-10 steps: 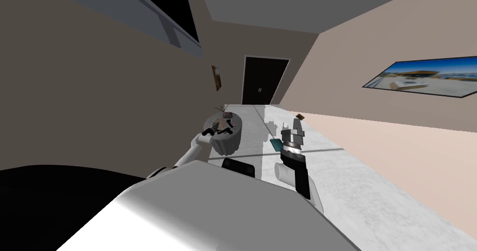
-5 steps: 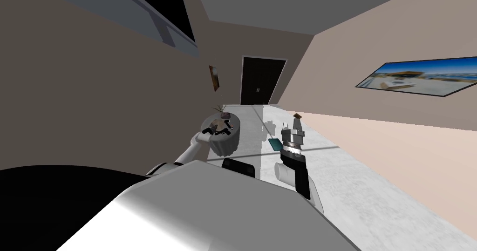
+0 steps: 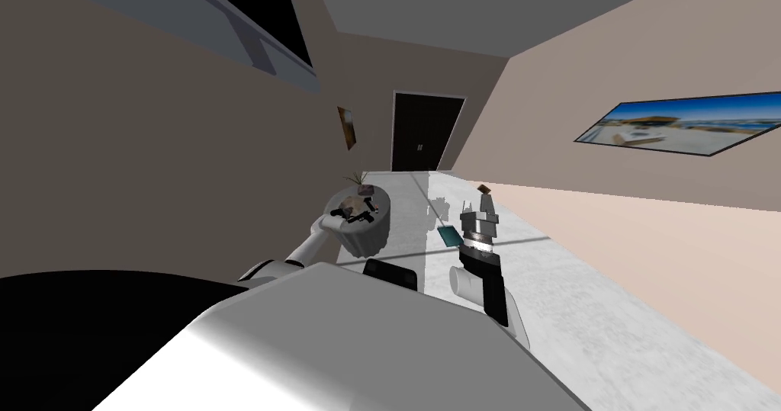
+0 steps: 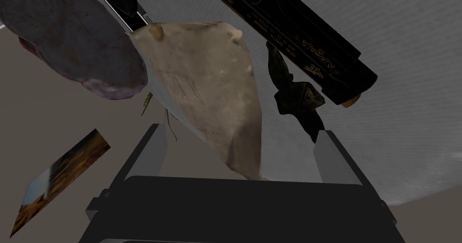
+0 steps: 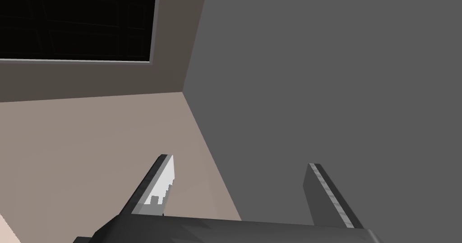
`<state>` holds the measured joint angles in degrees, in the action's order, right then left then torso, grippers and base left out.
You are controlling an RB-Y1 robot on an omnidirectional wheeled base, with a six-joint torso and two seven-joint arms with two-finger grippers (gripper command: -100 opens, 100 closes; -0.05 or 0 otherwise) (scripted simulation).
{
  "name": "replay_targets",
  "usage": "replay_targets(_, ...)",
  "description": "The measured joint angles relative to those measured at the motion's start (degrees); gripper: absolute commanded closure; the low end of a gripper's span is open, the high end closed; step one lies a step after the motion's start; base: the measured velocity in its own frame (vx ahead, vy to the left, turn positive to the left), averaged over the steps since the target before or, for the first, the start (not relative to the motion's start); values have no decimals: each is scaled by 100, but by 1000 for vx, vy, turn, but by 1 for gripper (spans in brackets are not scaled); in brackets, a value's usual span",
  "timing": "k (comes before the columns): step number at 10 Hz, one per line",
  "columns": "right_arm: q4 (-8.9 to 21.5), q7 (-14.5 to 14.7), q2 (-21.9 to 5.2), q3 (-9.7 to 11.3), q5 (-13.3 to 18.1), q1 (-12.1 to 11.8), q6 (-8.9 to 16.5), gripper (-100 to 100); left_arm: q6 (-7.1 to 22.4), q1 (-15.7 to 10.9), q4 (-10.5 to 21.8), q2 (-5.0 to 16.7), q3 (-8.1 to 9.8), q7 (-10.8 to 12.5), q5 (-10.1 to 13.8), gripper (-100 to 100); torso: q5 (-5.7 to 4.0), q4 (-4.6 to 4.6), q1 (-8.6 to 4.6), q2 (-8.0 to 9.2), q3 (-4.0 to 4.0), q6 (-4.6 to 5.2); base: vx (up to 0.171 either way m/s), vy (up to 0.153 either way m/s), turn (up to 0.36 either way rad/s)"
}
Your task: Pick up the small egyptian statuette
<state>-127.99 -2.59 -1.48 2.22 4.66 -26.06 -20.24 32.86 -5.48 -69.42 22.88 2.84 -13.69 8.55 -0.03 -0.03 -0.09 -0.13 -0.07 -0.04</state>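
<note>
- Well, the job is not done yet. Nothing is held, so the grab and the lift are both left to do.
- On the left side of the head view stands a round grey table [image 3: 379,231]. My left arm reaches over its top.
- The left gripper [image 4: 241,132] is spread wide and pinches nothing.
- Near it on the table top is a purple-grey lump [image 4: 76,46]. Next comes a beige lump [image 4: 212,91], which lies between the 2 fingers.
- Then comes a dark little figure, which I take to be the small statuette [image 4: 295,96]. It is just beside 1 finger. A long black thing with gold marks [image 4: 288,28] lies just past it.
- I think the hand must slide over so the statuette, not the beige lump, sits between the fingers. Then it can close and lift.
- The right gripper [image 5: 240,161] is held up in the air, well apart from the table. It is wide too and holds nothing.
- The head view shows the whole table and where both arms are, but the things on top are too small to tell apart there.
- The left wrist view shows those things up close, and which 1 is between the fingers.
</note>
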Motion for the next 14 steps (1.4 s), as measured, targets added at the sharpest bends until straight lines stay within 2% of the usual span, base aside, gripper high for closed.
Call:
replay_targets(2, 0, 0, 0, 0, 0, 0, 0, 0, 289, -208, 399, 158, 4, -82, 56, -100, -1, -2, -10, -8, -5, 1, 55, -54, -54)
replay_targets(4, 0, 0, 0, 0, 0, 0, 0, 0, 653, -257, 509, 242, 17, -121, 57, -100, -1, -1, -3, -3, -2, 1, 38, -27, -36)
replay_targets(7, 0, 0, 0, 0, 0, 0, 0, 0, 921, -520, 1069, 396, 14, -231, 115, -100, 0, -1, -2, -6, -3, 1, 49, -30, -45)
replay_targets(9, 0, 0, 0, 0, 0, 0, 0, 0, 1224, -474, 1041, 472, 30, -255, 122, -100, 0, -1, 1, -2, -2, 0, 45, -27, -49)
replay_targets(12, 0, 0, 0, 0, 0, 0, 0, 0, 1617, -751, 1545, 645, 30, -363, 163, -100, 0, -1, -2, -4, -2, 0, 47, -30, -47)
replay_targets(14, 0, 0, 0, 0, 0, 0, 0, 0, 1824, -821, 1701, 715, 24, -384, 159, -100, 1, 0, 3, 1, 0, -1, 26, -14, -23)
